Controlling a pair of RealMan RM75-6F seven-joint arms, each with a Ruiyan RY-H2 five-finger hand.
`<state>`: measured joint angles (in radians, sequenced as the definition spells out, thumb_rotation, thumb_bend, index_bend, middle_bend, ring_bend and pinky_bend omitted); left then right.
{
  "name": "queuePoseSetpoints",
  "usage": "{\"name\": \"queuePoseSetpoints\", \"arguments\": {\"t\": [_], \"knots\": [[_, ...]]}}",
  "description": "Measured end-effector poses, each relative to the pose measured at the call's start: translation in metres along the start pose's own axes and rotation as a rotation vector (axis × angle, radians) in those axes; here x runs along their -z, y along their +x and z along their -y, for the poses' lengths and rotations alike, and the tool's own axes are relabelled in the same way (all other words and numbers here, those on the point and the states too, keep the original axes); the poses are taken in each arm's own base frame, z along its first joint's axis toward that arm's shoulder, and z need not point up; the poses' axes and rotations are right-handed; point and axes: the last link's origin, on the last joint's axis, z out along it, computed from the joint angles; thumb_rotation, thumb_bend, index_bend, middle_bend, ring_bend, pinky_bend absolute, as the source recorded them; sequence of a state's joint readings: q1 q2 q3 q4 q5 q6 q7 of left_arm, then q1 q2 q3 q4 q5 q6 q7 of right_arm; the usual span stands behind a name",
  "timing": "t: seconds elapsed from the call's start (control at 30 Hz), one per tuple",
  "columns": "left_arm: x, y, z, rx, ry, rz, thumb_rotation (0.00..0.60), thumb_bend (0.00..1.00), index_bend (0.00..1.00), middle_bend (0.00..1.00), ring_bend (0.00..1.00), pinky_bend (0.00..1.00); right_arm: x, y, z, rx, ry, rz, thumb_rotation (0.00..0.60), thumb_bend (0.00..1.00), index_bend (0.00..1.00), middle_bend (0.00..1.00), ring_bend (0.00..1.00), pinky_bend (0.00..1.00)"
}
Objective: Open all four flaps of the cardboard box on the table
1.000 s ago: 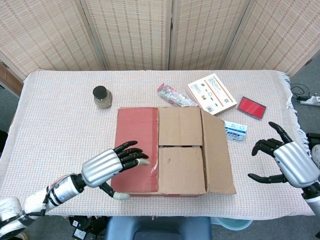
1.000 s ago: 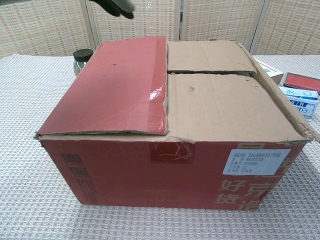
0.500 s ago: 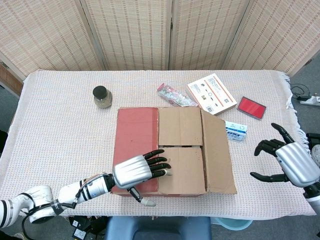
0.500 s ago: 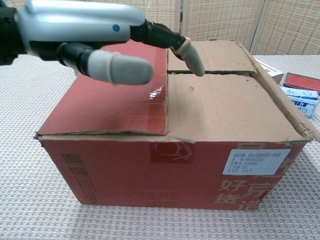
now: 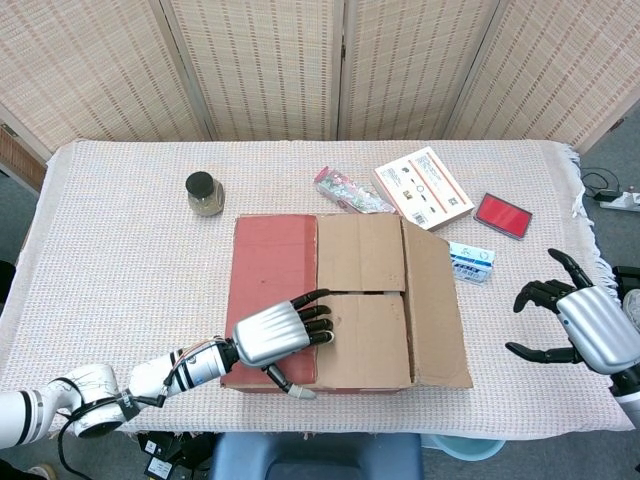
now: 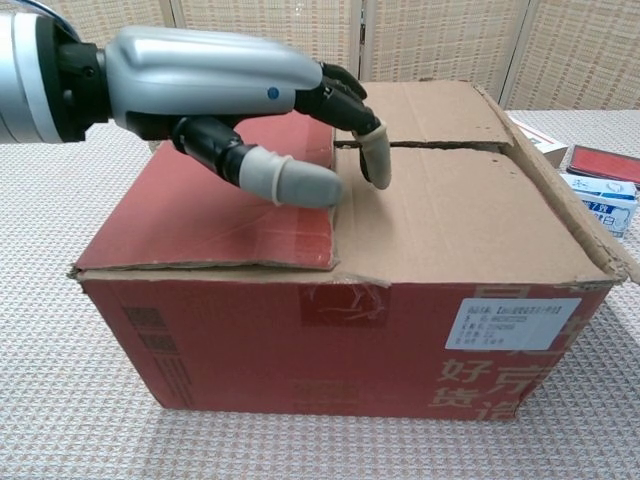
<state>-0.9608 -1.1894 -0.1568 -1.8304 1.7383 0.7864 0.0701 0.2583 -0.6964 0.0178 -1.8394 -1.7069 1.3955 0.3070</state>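
Note:
The cardboard box (image 5: pixel 345 300) sits mid-table with its right flap open and the others down. Its red left flap (image 5: pixel 275 285) overlaps the two brown inner flaps, and the brown right flap (image 5: pixel 435 305) stands open, outward to the right. My left hand (image 5: pixel 278 338) reaches over the box's near left part, fingers spread, holding nothing. In the chest view this left hand (image 6: pixel 225 90) hovers low over the red flap (image 6: pixel 220 190), its fingertips (image 6: pixel 376 160) touching the near brown flap (image 6: pixel 450 215) just past the red flap's edge. My right hand (image 5: pixel 582 335) is open above the table, right of the box.
A dark-lidded jar (image 5: pixel 204 193) stands behind the box on the left. A snack packet (image 5: pixel 348 190), a white booklet (image 5: pixel 423 187), a red case (image 5: pixel 502 215) and a small blue-white carton (image 5: pixel 470 262) lie behind and right of the box. Folding screens close off the back.
My left hand has moved right across the red flap and come down, so its fingertips now touch the near brown flap. The right hand has drifted slightly right. The flaps have not moved.

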Motion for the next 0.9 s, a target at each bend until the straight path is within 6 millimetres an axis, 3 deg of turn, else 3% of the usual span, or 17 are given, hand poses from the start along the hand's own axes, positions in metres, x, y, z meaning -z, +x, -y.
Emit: {"name": "queuePoseSetpoints", "arguments": {"t": [0.5,0.9], "knots": [[0.007,0.002,0.004,-0.114,0.018,-0.050,0.000,0.15,0.42,0.45,0.31,0.00,0.002,-0.001,-0.003,-0.010,-0.011,-0.006,0.084,0.14,0.48,0.48,0.47,0.00],[0.039,0.032,0.009,-0.102,0.081,-0.122,0.000,0.15,0.42,0.46,0.32,0.00,0.002,0.002,-0.006,-0.017,-0.020,-0.023,0.085,0.14,0.48,0.48,0.47,0.00]]}}
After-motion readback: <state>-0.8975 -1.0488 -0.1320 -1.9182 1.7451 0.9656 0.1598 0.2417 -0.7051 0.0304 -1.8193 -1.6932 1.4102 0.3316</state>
